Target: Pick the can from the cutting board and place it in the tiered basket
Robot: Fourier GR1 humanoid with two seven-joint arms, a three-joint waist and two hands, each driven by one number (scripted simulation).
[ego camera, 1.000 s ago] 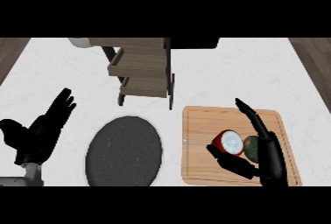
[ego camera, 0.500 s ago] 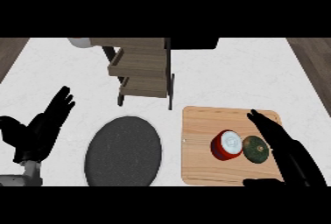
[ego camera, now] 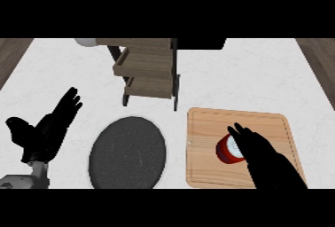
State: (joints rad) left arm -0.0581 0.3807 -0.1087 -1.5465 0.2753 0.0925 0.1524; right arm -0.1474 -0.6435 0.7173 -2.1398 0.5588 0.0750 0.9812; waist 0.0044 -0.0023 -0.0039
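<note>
Closing in on the red can with the white top [ego camera: 229, 148] at the middle of the pale wooden cutting board [ego camera: 209, 128], lower right.

I am holding my right hand [ego camera: 262, 153] over it, fingers straight and gripping nothing; I should wrap its sides before lifting toward the wooden tiered basket [ego camera: 149, 71], upper centre. My left hand [ego camera: 46, 131] is resting open, lower left.

A pale, faintly speckled white counter [ego camera: 262, 80] fills most of the view, evenly lit with soft shadows. Strips of brown wood-grain floor [ego camera: 13, 51] show past its left and right edges near the top corners. A dark block [ego camera: 201, 43] sits at the far edge, with a small pale rounded object [ego camera: 86, 42] at the far left.
</note>
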